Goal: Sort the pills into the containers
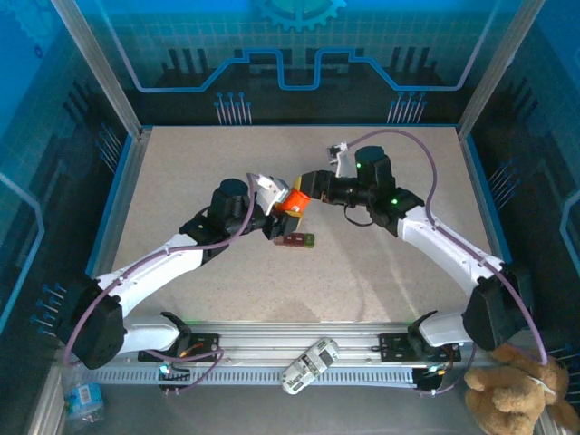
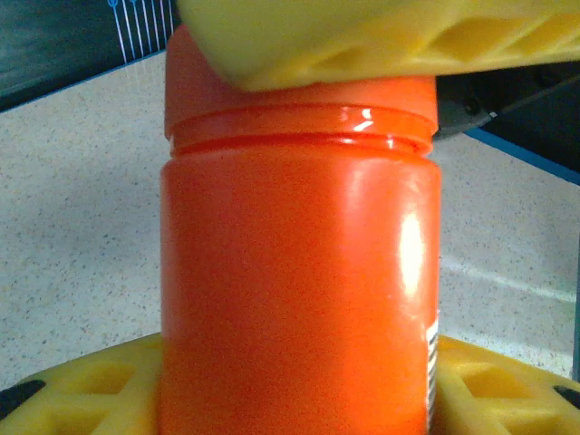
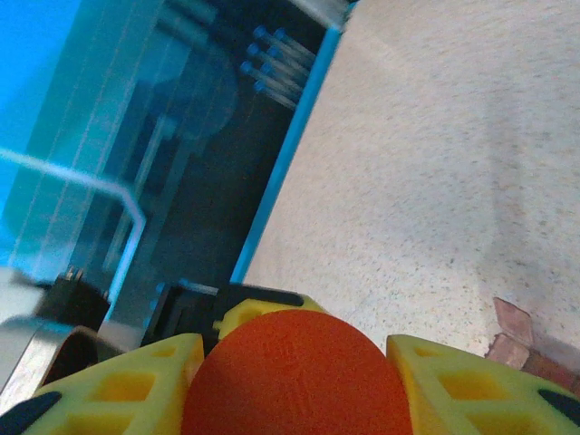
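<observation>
An orange cylindrical bottle (image 1: 292, 201) is held above the middle of the table between both arms. My left gripper (image 1: 276, 207) is shut on the bottle's body (image 2: 299, 290), with its yellow fingers (image 2: 82, 390) on either side. My right gripper (image 1: 313, 188) is part open around the bottle's orange cap (image 3: 294, 376), and one of its yellow fingers (image 2: 381, 41) crosses the top of the left wrist view. The containers (image 1: 295, 240), a short dark red strip with one green end, lie on the table just below the bottle; a corner of the strip (image 3: 517, 331) is visible in the right wrist view. No pills can be seen.
The speckled table (image 1: 381, 272) is bounded by blue-edged walls (image 1: 118, 195). On the near rail lies a white and grey device (image 1: 308, 364). A brown teddy bear (image 1: 517, 391) sits at the bottom right, outside the table.
</observation>
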Robot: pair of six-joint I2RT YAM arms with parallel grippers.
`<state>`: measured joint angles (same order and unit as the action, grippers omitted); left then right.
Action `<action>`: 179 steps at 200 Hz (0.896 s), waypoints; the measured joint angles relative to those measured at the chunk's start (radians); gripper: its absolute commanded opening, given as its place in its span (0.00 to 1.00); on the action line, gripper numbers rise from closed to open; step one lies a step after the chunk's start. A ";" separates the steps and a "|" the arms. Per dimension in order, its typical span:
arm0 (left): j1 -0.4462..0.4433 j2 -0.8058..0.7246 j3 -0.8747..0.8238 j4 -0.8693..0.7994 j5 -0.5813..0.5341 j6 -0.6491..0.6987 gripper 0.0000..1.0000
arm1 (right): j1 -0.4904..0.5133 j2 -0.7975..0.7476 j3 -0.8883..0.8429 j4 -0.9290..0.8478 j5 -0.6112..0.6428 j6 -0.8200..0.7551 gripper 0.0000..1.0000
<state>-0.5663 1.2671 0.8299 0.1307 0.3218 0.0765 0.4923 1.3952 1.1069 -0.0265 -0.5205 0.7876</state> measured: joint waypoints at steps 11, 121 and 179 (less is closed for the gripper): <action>0.002 0.000 0.001 -0.008 0.002 0.000 0.00 | -0.028 0.023 0.001 0.017 -0.097 -0.070 0.49; -0.004 0.004 0.007 -0.018 0.040 0.000 0.00 | -0.160 -0.036 -0.080 0.087 -0.195 0.013 0.84; -0.004 0.004 0.008 -0.019 0.023 0.003 0.00 | -0.127 -0.092 -0.080 0.005 0.036 0.217 0.88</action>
<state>-0.5705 1.2713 0.8375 0.1120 0.3443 0.0799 0.3649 1.3033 1.0271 -0.0212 -0.4847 1.0050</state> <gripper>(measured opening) 0.530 0.877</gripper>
